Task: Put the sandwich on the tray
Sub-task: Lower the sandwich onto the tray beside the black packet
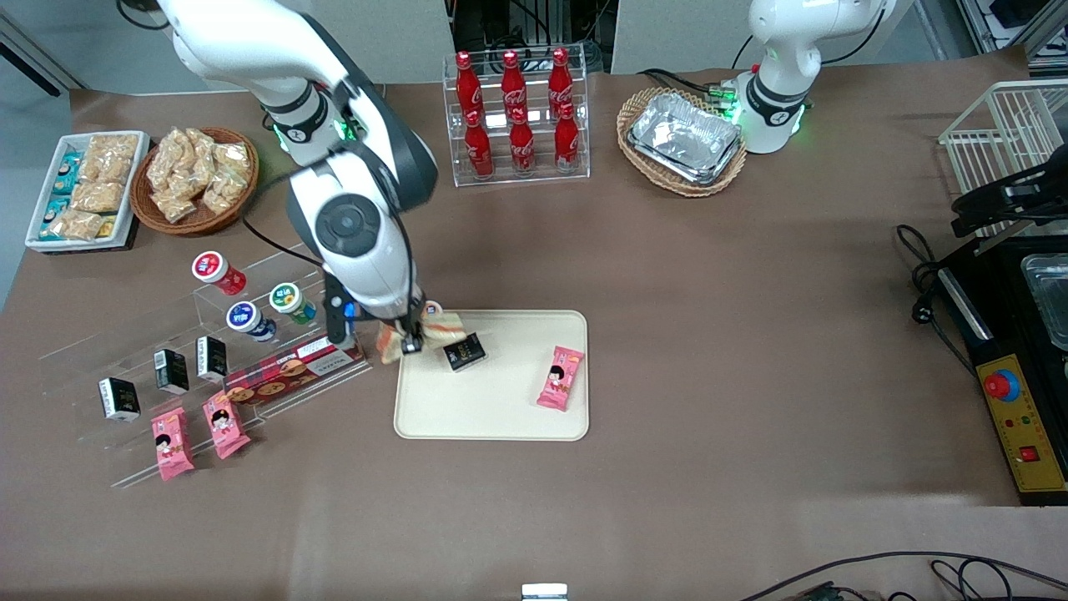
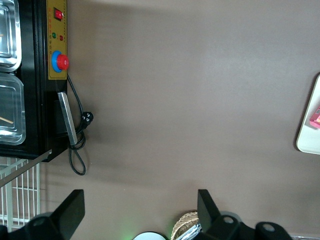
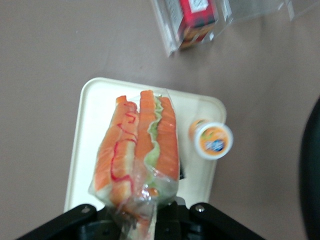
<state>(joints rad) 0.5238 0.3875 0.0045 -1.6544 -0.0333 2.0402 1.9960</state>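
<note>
The sandwich (image 3: pixel 137 145), pale bread with orange and green filling in clear plastic, hangs from my gripper (image 3: pixel 145 220), which is shut on its wrapper. In the front view the gripper (image 1: pixel 410 340) holds the sandwich (image 1: pixel 438 327) just above the corner of the cream-beige tray (image 1: pixel 492 401) that lies toward the working arm's end and farthest from the camera. The tray (image 3: pixel 92 115) shows under the sandwich in the right wrist view. Its edge also shows in the left wrist view (image 2: pixel 309 137).
A black packet (image 1: pixel 464 351) and a pink snack packet (image 1: pixel 561 377) lie on the tray. A small orange-lidded cup (image 3: pixel 211 140) stands on the tray. A clear stepped rack (image 1: pixel 209 351) with cups, boxes and pink packets stands toward the working arm's end. A cola bottle rack (image 1: pixel 517 117) stands farther off.
</note>
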